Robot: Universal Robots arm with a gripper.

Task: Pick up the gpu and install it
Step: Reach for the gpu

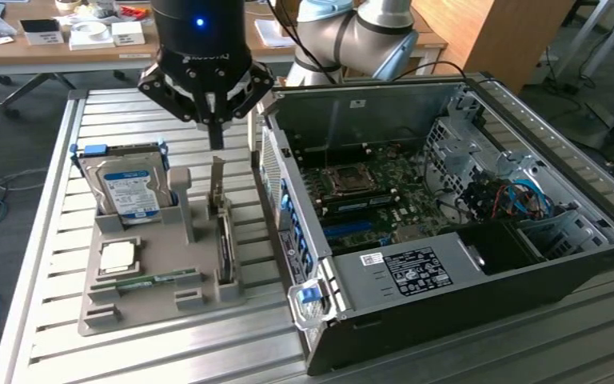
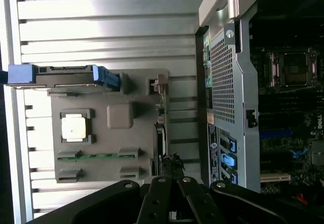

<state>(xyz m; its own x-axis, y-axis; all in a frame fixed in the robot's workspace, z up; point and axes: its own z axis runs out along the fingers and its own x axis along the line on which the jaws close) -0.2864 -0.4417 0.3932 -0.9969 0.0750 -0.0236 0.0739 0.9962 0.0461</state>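
Gpu [image 1: 224, 240] stands on edge just below your clenched, empty fingers [image 1: 217, 132], its long axis parallel to the computer case [image 1: 478, 304].

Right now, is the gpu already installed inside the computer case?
No, the gpu stands on edge in the gray holder, outside the open computer case.

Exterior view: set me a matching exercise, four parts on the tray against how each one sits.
Things:
1 gpu
2 hard drive
3 CPU
4 RAM

States:
A lying flat, silver top up
B on edge, right under the gripper
C upright, blue-white label showing
D green, lying low in a slot of the tray

Pairs: 1-B; 2-C; 3-A; 4-D
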